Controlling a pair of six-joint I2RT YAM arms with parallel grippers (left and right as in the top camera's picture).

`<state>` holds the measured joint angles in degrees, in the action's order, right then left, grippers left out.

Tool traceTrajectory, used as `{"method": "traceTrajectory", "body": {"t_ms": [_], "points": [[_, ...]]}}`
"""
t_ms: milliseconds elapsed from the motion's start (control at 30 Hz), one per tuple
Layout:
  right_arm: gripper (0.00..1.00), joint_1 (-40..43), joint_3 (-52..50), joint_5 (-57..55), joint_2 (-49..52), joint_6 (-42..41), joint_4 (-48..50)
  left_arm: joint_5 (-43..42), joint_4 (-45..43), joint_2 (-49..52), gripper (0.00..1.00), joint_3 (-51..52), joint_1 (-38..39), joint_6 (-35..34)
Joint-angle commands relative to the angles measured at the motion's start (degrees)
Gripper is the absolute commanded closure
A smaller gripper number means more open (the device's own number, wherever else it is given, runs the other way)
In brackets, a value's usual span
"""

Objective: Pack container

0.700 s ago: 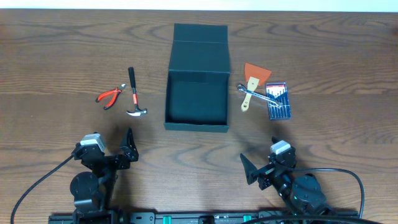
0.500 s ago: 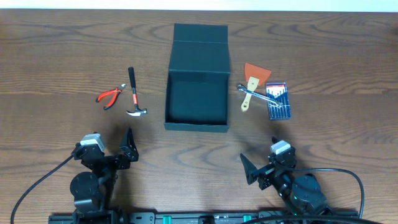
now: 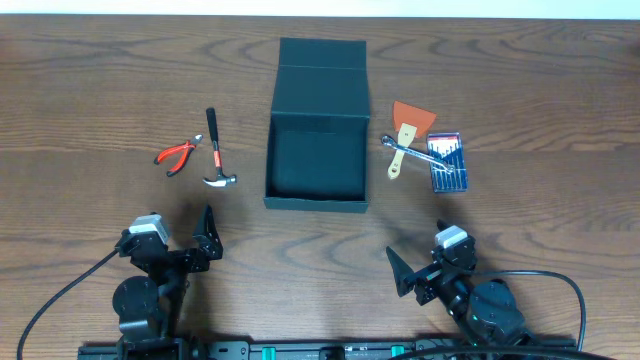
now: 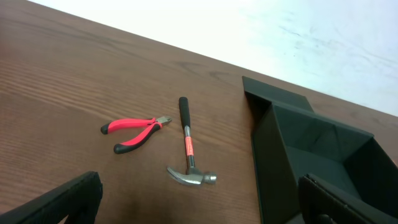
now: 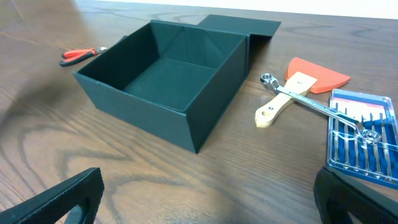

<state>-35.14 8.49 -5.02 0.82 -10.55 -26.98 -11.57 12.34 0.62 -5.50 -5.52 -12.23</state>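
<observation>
Dark grained wood table point(image 3: 520, 80), pale wall point(image 4: 311, 37) far; matte square container point(image 3: 318, 140) open mid-table; left gripper point(image 3: 182, 236), right gripper point(image 3: 424, 256) both released

The container point(image 3: 316, 160) sits in the middle of the table point(image 3: 100, 100), its lid point(image 3: 321, 70) folded open behind it. To its left lies the hammer point(image 3: 213, 150), with the pliers point(image 3: 176, 155) just beyond, further left, not touching. To its right lies the scraper point(image 3: 412, 120), the screwdriver set point(image 3: 447, 165) beside it; the wrench point(image 3: 413, 154) rests across both.
</observation>
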Motion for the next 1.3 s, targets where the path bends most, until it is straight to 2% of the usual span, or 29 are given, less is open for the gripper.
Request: {"method": "traceTrajectory", "body": {"t_ms": [0,733,833,967,1033,1133,1267], "points": [[0.01,-0.61,-0.87,-0.96,-0.50,-1.01,0.00,0.72,0.35,-0.35,0.02,1.49,-0.20,-0.33],[0.01,-0.61,-0.87,-0.94,-0.50,-1.31,0.02,0.72,0.35,-0.35,0.02,1.49,-0.20,-0.35],[0.01,-0.61,-0.85,-0.98,-0.50,-8.24,0.02,0.72,0.35,-0.35,0.02,1.49,-0.20,-0.35],[0.01,-0.63,-0.85,0.00,-0.50,-30.25,-0.07,0.72,0.35,-0.35,0.02,1.49,-0.20,-0.35],[0.01,-0.63,-0.85,1.90,-0.50,-37.57,-0.02,0.72,0.35,-0.35,0.02,1.49,-0.20,-0.35],[0.01,-0.61,-0.87,1.97,-0.50,-38.95,-0.02,0.72,0.35,-0.35,0.01,1.49,-0.20,-0.35],[0.01,-0.50,-0.85,2.71,-0.48,-39.30,5.73,0.72,0.35,-0.35,0.02,1.49,-0.20,-0.33]]}}
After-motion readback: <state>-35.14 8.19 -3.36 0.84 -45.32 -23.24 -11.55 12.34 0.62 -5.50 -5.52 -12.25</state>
